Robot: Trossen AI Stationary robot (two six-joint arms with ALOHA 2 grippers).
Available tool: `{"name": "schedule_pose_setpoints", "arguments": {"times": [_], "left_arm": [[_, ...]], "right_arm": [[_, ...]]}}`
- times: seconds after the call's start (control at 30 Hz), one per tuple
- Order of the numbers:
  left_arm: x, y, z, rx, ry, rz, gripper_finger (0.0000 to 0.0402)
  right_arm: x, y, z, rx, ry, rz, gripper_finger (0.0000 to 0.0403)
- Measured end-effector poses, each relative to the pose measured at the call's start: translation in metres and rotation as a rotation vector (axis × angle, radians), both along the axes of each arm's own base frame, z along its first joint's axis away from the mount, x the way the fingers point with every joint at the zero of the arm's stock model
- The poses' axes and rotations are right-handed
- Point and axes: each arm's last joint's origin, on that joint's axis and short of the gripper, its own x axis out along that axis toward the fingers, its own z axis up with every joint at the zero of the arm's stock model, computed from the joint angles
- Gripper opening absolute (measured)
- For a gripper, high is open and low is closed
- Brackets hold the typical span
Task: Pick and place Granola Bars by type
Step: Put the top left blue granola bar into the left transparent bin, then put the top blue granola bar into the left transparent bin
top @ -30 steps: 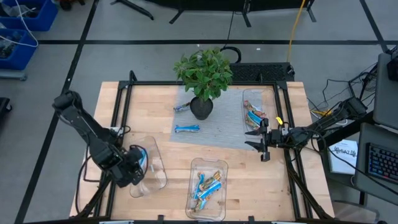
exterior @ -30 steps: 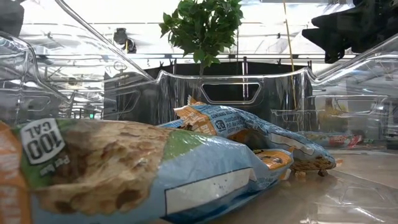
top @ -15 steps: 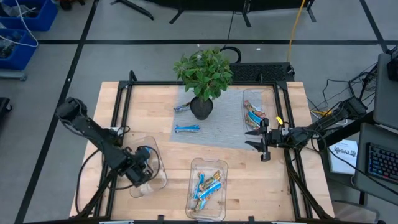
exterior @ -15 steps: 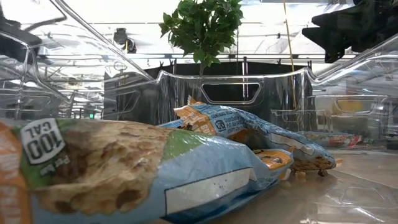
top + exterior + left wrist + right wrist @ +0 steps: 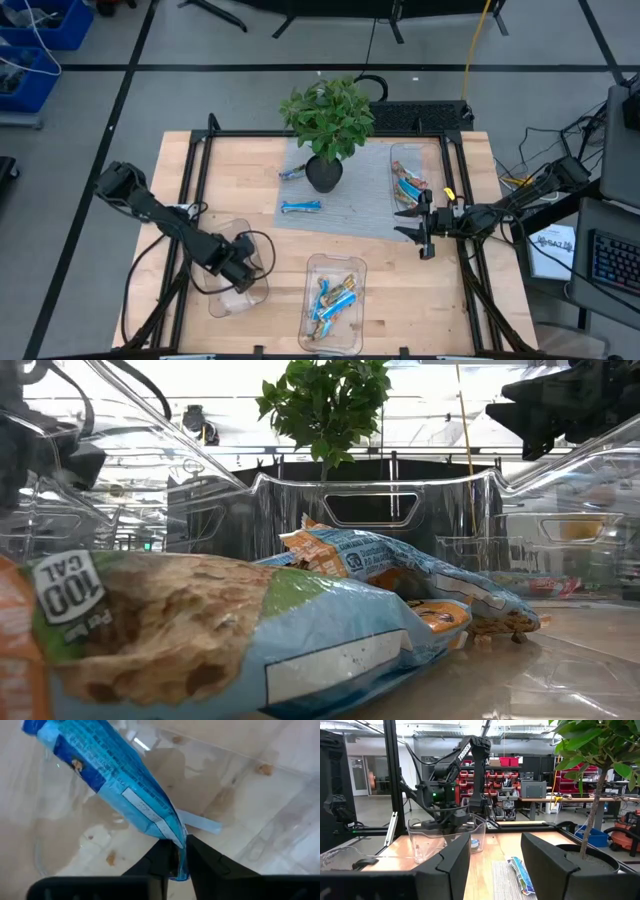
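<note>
Left gripper (image 5: 179, 860) low inside near-left tray (image 5: 255, 290), jaws narrowly pinching blue granola bar (image 5: 115, 785) for sorting. Right gripper (image 5: 420, 228) idles right, jaws apart, empty.

You can read "100 CAL" in a white circle on the green-topped granola bar wrapper (image 5: 200, 630) nearest the low camera, with smaller print below it that looks like "Per bar". "TROSSEN" runs along the far arm (image 5: 470, 750) in your right wrist view.
</note>
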Motion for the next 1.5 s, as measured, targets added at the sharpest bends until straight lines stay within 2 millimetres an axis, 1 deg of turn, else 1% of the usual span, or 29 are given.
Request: {"name": "schedule_pose_setpoints", "arguments": {"times": [0.1,0.37,0.47,0.6,0.77,0.83,0.93,1.07,1.17,1.23,1.33,1.43,1.5], "left_arm": [[-0.002,0.0,0.004,0.014,-0.033,-0.046,0.008],[-0.007,0.004,0.022,-0.025,-0.112,-0.038,0.0084],[-0.01,0.006,0.029,0.03,-0.186,-0.08,0.0085],[-0.019,0.01,0.044,0.136,-0.307,-0.107,0.0085],[-0.035,0.017,0.063,0.145,-0.41,-0.104,0.0085],[-0.04,0.021,0.072,0.207,-0.494,-0.134,0.0085],[-0.045,0.031,0.086,0.395,-0.651,-0.156,0.0085],[-0.054,0.047,0.105,0.699,-0.842,-0.073,0.0085],[-0.06,0.055,0.115,0.887,-0.912,-0.035,0.0085],[-0.064,0.06,0.12,0.944,-0.921,-0.036,0.0085],[-0.068,0.066,0.123,0.962,-0.918,-0.023,0.0085],[-0.072,0.073,0.118,0.964,-0.911,0.003,0.0085],[-0.075,0.078,0.11,0.954,-0.913,0.036,0.0085]], "right_arm": [[0.0,0.0,0.0,-0.001,0.0,0.0,0.0167],[0.0,0.0,0.0,-0.004,0.003,-0.001,0.0167],[0.0,0.0,0.0,-0.004,0.004,0.0,0.0167],[0.0,0.0,0.0,-0.002,0.004,0.0,0.0167],[0.0,0.0,-0.001,-0.003,0.007,0.0,0.0167],[0.0,0.0,-0.001,-0.004,0.008,0.0,0.0167],[0.0,0.0,-0.001,-0.005,0.008,-0.001,0.0167],[0.0,0.0,-0.001,-0.006,0.008,0.0,0.0167],[0.0,0.0,-0.001,-0.02,0.009,-0.003,0.0167],[0.0,0.0,-0.001,-0.025,0.01,-0.004,0.0167],[0.0,0.0,-0.001,-0.03,0.01,-0.005,0.0167],[0.0,0.0,-0.001,-0.046,0.01,-0.008,0.0167],[0.0,0.0,0.0,-0.05,0.004,-0.01,0.0167]]}}
